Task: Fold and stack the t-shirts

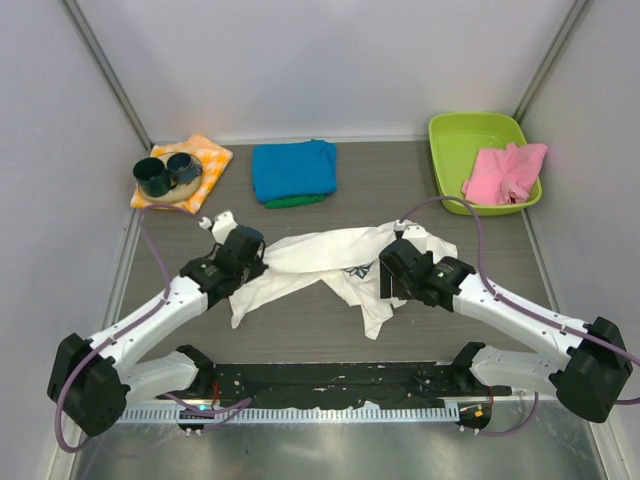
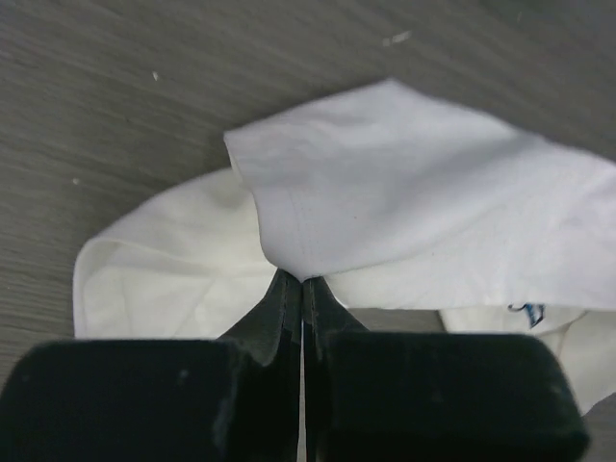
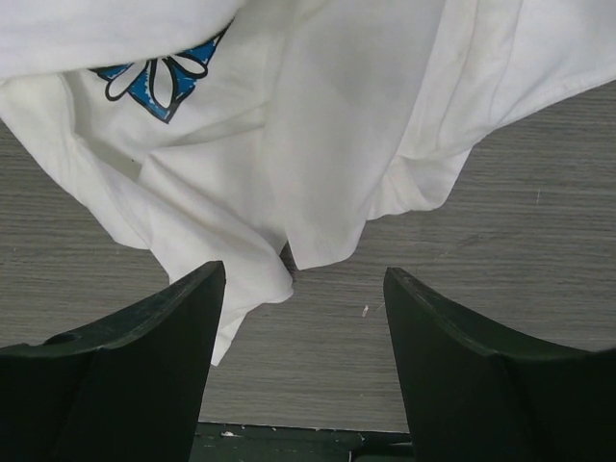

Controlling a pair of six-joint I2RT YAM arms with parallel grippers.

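Observation:
The white t-shirt [image 1: 320, 262] with a blue daisy print lies crumpled mid-table. My left gripper [image 1: 262, 254] is shut on a pinched fold of its left part; in the left wrist view the white t-shirt [image 2: 404, 202] bunches at my gripper's [image 2: 302, 281] closed tips. My right gripper [image 1: 388, 272] is open at the shirt's right side. In the right wrist view the white t-shirt [image 3: 289, 125] hangs in front of my gripper [image 3: 303, 279], with nothing between the fingers. A folded turquoise t-shirt [image 1: 293, 168] lies on a green t-shirt [image 1: 296, 201] at the back.
An orange-and-white checked cloth [image 1: 200, 160] with two dark cups [image 1: 166, 173] sits at back left. A lime green bin [image 1: 478, 150] holding a pink garment [image 1: 505, 172] stands at back right. Grey walls close the left and right sides.

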